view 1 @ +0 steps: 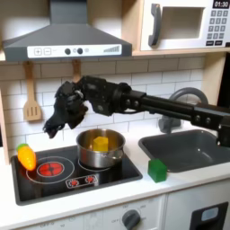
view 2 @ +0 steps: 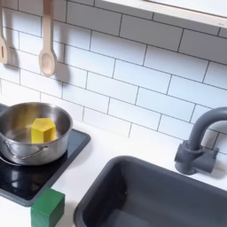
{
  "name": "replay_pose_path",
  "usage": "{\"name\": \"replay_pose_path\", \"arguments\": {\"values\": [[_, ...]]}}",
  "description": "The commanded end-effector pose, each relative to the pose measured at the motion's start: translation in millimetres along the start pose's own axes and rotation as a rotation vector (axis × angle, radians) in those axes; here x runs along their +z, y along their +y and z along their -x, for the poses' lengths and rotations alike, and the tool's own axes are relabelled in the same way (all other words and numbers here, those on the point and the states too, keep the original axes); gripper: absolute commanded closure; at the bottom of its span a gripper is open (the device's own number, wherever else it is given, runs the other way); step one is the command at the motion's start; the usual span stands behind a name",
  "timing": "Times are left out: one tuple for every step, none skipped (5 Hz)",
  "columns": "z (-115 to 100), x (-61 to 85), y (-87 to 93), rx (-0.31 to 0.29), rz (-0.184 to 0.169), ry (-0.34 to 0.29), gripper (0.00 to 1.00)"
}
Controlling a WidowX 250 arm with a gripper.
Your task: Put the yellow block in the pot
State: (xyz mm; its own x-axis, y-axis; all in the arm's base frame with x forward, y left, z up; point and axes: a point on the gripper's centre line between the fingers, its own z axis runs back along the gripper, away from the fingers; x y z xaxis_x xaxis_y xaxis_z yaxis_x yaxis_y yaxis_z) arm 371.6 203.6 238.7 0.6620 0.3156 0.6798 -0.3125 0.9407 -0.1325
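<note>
Green cube (view 2: 47, 207) nearest; yellow block (view 2: 42, 129) inside pot (view 2: 18, 152), down-right of raised, empty claw (view 1: 59, 121), jaws parted.

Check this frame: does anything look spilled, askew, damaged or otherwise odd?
Nothing stands out. The yellow block sits inside the pot on the stove, the green cube rests on the counter near the sink, and the gripper hangs clear beside the pot.
</note>
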Motion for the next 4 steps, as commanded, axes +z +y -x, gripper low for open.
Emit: {"name": "replay_pose_path", "arguments": {"values": [[-0.7,0.3,0.1,0.0,-0.001,-0.003,0.0],[-0.2,0.0,0.1,-0.002,-0.001,-0.001,0.0],[-0.2,0.0,0.1,-0.002,-0.001,-0.001,0.0],[-6.6,-8.0,5.7,0.004,-0.007,-0.055,0.0]]}}
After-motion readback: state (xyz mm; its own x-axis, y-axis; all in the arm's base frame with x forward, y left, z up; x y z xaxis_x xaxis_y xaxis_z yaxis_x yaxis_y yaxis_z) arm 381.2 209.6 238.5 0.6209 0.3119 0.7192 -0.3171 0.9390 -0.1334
